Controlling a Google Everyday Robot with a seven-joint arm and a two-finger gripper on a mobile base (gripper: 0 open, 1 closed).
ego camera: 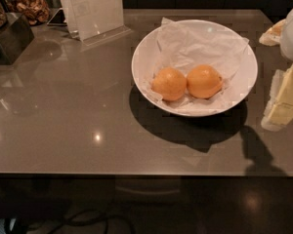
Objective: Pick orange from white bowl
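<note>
The white bowl [141, 57] stands on the grey table, right of centre, lined with crumpled white paper. Two round orange fruits lie side by side in its front part. The orange [204, 81] is the right one, slightly larger and paler. The smaller, deeper-orange fruit [169, 83] touches it on the left. My gripper [278, 113] hangs at the right edge of the view, to the right of the bowl and outside its rim, above the table. It holds nothing that I can see.
A clear plastic sign holder [95, 11] stands at the back left of the bowl. A jar of snacks [29, 4] and a dark box [7, 38] sit at the far left. The table's front edge [136, 173] runs across the lower view.
</note>
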